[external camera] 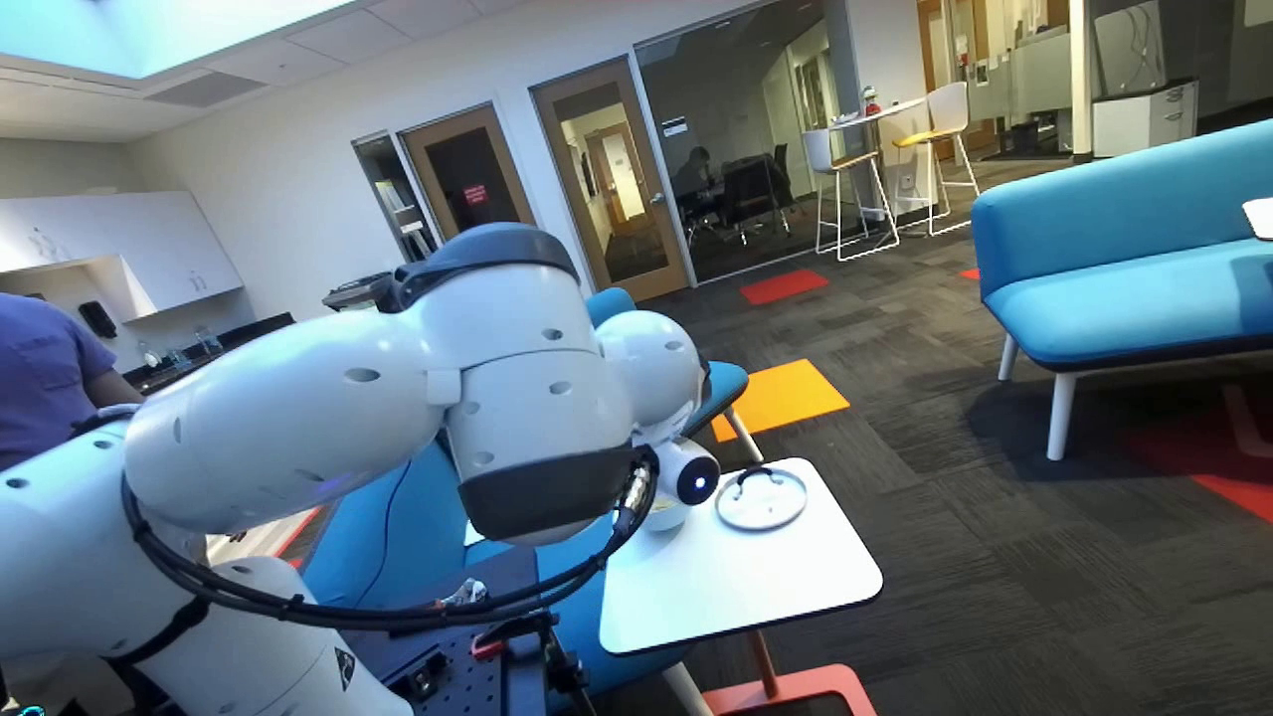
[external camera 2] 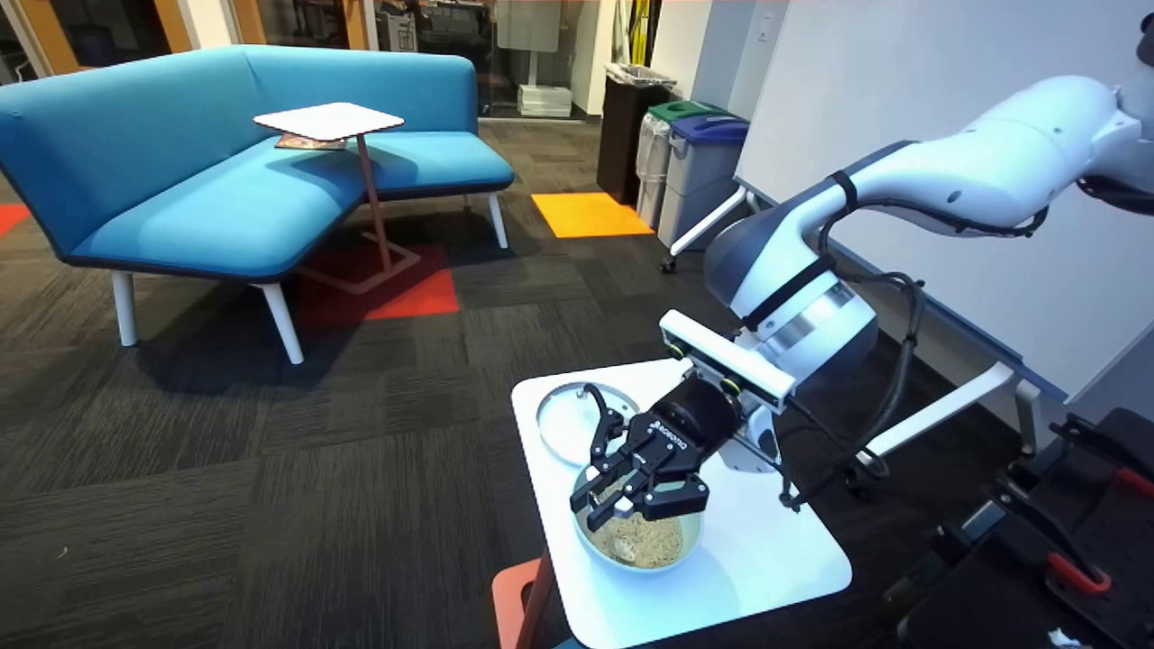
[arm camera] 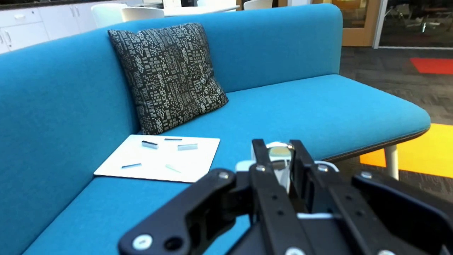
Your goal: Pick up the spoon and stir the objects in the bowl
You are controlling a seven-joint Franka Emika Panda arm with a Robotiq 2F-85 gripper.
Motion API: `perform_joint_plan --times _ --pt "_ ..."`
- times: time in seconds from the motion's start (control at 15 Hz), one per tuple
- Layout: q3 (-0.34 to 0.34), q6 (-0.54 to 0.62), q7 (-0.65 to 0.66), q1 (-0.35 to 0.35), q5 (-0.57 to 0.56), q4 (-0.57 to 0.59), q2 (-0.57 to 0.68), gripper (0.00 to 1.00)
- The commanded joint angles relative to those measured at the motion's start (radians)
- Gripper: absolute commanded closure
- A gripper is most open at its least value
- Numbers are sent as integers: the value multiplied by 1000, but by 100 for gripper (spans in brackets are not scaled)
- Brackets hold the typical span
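My gripper is tilted down over the bowl in an exterior view. Its fingers are close together, with a narrow gap. In the wrist view, the shiny handle of the spoon fills the gap between the fingertips. The bowl is pale bluish and holds beige, grainy contents. A small pale patch in the contents looks like the lower end of the spoon; the part between is hidden by the fingers. In an exterior view the bowl shows only partly behind the arm, and the gripper is hidden.
A round lid with a dark handle lies beside the bowl on the small white table. A blue sofa stands close by, with a patterned cushion and a white board holding several small pieces.
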Motion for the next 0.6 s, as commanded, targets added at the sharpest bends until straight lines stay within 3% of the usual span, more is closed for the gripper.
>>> perform_joint_plan --times 0.0,0.53 --pt "-82 -82 -64 131 119 66 -124 95" --pt "-256 -152 -263 320 423 83 -329 95"
